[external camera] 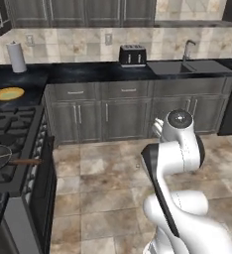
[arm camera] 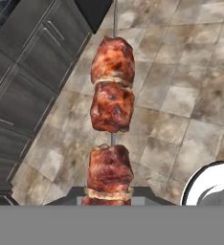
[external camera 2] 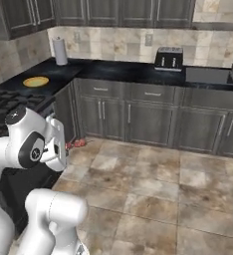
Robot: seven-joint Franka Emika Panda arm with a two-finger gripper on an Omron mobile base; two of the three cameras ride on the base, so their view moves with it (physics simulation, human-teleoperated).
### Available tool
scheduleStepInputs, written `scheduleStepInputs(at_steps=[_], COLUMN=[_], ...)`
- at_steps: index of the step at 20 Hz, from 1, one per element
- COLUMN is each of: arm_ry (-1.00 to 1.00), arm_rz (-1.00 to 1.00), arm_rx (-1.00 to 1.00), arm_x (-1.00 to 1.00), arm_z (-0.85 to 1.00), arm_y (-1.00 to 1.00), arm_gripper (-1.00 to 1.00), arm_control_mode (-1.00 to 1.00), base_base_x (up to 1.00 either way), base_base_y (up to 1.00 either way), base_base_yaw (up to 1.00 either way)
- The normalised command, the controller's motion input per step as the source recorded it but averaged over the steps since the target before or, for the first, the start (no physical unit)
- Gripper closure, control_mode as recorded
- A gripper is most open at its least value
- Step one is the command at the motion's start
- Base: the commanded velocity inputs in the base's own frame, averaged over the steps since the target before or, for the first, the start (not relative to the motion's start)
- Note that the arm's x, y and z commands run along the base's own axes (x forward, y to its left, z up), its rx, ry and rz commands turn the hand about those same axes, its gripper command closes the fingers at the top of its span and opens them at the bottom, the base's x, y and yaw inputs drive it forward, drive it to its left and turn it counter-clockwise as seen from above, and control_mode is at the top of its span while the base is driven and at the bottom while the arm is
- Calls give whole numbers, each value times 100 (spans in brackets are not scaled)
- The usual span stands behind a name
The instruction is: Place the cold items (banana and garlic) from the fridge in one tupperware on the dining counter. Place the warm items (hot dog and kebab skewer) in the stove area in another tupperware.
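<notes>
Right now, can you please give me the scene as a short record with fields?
held item: kebab skewer, at least four meat chunks on a thin stick
fingers: shut on the skewer's lower end
below the skewer: tiled floor
stove area: pan with a reddish item in it
worktop: toaster, paper towel roll, yellow plate

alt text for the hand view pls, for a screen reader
A thin metal kebab skewer with browned, glistening meat chunks runs up the middle from the tool, which is shut on its lower end. Behind lie beige stone floor tiles, with grey drawer cabinets at left.
</notes>
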Motion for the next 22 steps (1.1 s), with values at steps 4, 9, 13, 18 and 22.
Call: scheduleStepInputs(at_steps=[4,9,13,18,22], arm_ry=[0,0,0,0,0], arm_rz=[0,0,0,0,0], arm_rx=[0,0,0,0,0], arm_x=[0,0,0,0,0], arm_z=[0,0,0,0,0], arm_y=[0,0,0,0,0], arm_gripper=[100,100,100,100,100], arm_control_mode=[100,100,100,100,100], base_base_x=[-100,-100,-100,-100,-100], base_base_y=[-28,-31,-33,-44,-43], base_base_yaw=[-21,-20,-20,-21,-22])
